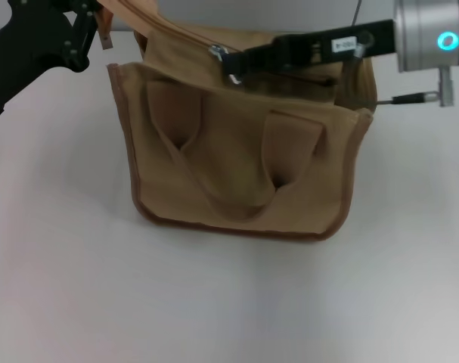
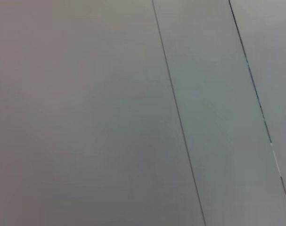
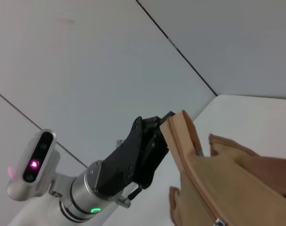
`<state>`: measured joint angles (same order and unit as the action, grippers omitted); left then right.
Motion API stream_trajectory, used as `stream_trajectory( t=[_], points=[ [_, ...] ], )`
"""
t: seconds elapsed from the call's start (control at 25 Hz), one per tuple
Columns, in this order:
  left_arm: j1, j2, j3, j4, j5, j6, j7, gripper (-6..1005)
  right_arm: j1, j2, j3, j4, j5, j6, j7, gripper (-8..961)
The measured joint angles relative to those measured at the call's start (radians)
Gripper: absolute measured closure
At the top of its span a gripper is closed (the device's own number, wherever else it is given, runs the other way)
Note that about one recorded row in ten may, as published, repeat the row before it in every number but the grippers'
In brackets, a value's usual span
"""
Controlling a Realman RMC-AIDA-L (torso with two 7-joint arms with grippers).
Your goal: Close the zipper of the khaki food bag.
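Observation:
The khaki food bag (image 1: 237, 166) stands on the white table, a strap handle hanging down its front. The zipper (image 1: 180, 32) runs along its top edge. My left gripper (image 1: 93, 19) is at the top left, shut on the bag's end by the zipper; it also shows in the right wrist view (image 3: 164, 127), pinching the bag (image 3: 237, 179). My right gripper (image 1: 233, 62) reaches in from the right over the bag's top, shut at the silver pull tab (image 1: 216, 51). The pull tab (image 3: 219, 221) shows at the edge of the right wrist view.
The white table (image 1: 63, 265) spreads in front of and beside the bag. A thin cable (image 1: 414, 97) runs by the right wrist. The left wrist view shows only a grey wall with dark seams (image 2: 175, 113).

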<state>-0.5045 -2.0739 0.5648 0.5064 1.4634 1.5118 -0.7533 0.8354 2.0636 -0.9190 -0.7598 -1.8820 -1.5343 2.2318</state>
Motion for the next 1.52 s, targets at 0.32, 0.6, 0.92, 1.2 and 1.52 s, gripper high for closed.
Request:
stream_trajectory(
  t=[0.32, 0.6, 0.92, 1.2, 1.52],
  points=[
    [0.001, 0.0, 0.005, -0.005, -0.009, -0.034, -0.001, 973, -0.059, -0.024, 0.061, -0.004, 0.001, -0.077, -0.034, 884],
    [-0.004, 0.0, 0.003, -0.017, -0.009, -0.05, -0.004, 972, -0.11, -0.053, 0.096, 0.003, 0.002, -0.136, -0.074, 875],
    [-0.008, 0.0, 0.008, -0.025, -0.009, -0.06, -0.005, 972, -0.149, -0.073, 0.122, 0.005, 0.002, -0.193, -0.095, 865],
    [-0.01, 0.0, 0.008, -0.025, -0.009, -0.082, -0.006, 971, -0.174, -0.084, 0.132, 0.007, 0.002, -0.202, -0.104, 856],
    [-0.01, 0.0, 0.009, -0.025, -0.009, -0.086, -0.008, 971, -0.175, -0.086, 0.151, 0.007, 0.001, -0.221, -0.121, 845]
  ],
)
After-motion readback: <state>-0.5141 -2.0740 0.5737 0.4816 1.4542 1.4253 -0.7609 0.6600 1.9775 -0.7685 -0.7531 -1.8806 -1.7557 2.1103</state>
